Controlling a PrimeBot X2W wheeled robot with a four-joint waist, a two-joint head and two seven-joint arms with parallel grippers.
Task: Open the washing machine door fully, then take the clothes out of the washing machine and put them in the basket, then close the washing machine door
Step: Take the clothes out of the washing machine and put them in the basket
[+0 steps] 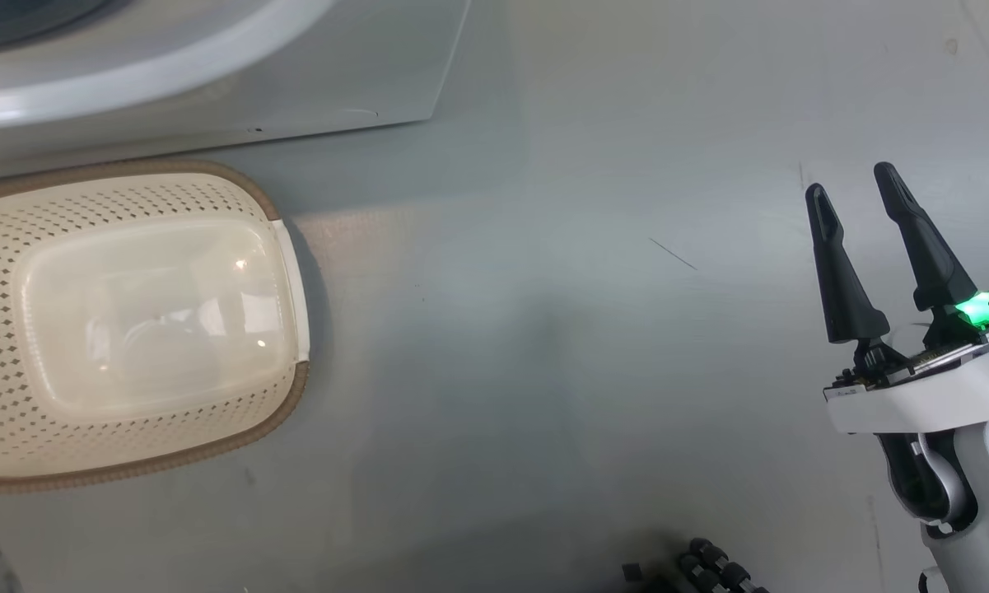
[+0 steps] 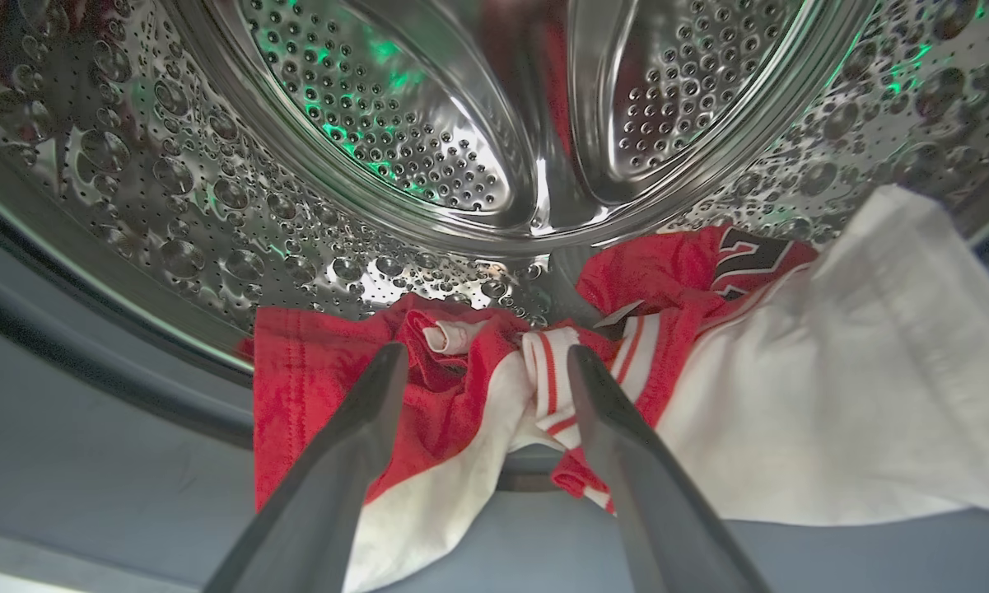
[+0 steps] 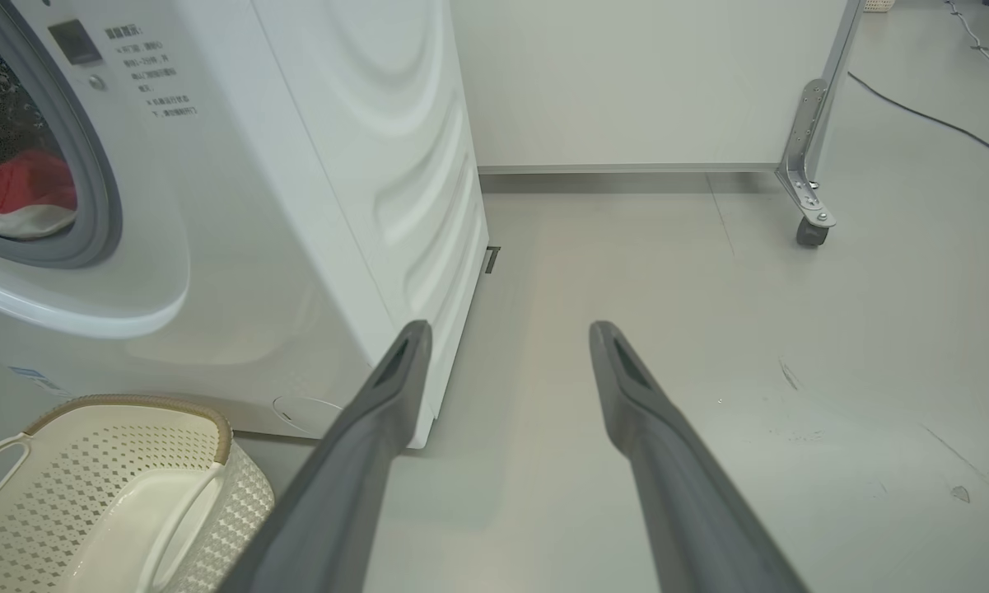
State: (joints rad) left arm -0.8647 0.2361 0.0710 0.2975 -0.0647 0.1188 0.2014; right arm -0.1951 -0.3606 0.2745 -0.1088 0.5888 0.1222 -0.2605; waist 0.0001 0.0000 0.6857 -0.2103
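The left fingers [image 2: 366, 403] are open inside the washing machine [image 2: 173, 206], with red clothes [image 2: 321, 387] between them. The right fingers [image 1: 840, 280] are open over the floor [image 1: 543, 329].

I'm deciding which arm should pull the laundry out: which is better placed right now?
Left. The left gripper, open, points into the drum, with the red and white clothes bunched just ahead. The right gripper, also open, hangs over floor beside the washing machine, away from its opening.
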